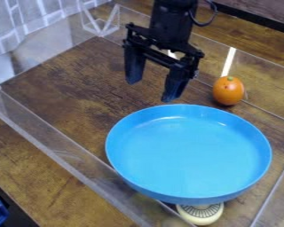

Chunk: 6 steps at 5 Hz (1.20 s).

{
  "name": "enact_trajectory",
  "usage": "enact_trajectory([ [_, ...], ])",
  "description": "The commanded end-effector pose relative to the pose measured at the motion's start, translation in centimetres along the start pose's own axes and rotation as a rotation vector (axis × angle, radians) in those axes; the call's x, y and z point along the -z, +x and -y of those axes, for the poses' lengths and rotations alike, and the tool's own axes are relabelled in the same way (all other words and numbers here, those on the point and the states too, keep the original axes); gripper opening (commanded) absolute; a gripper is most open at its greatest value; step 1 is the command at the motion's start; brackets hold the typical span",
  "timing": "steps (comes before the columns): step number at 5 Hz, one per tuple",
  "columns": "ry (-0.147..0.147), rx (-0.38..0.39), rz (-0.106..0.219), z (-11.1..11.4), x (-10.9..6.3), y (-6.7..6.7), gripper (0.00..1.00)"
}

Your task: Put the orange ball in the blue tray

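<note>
The claw [156, 82] hangs with its jaws spread wide, holding nothing, fingertips seemingly just above the wooden table [61, 97]. The orange ball [229, 90] sits beside it to the right, just behind the blue tray [188, 152].

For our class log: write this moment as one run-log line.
claw: open, empty | orange ball: on table, right of claw | blue tray: empty
</note>
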<state>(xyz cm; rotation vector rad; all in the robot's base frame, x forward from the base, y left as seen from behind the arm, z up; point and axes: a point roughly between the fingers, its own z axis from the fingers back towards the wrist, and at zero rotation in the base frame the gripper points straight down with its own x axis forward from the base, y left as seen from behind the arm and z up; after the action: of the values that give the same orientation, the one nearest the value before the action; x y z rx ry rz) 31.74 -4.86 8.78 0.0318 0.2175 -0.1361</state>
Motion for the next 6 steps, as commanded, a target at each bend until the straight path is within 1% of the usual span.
enact_trajectory([
  [1,0.007,0.057,0.062,0.9,-1.8,1.0,1.0],
  [3,0.01,0.107,0.033,1.4,-0.9,1.8,1.0],
  [4,0.009,0.12,0.022,1.7,-0.4,2.3,1.0],
  [6,0.017,0.151,0.007,1.5,0.2,3.4,1.0],
])
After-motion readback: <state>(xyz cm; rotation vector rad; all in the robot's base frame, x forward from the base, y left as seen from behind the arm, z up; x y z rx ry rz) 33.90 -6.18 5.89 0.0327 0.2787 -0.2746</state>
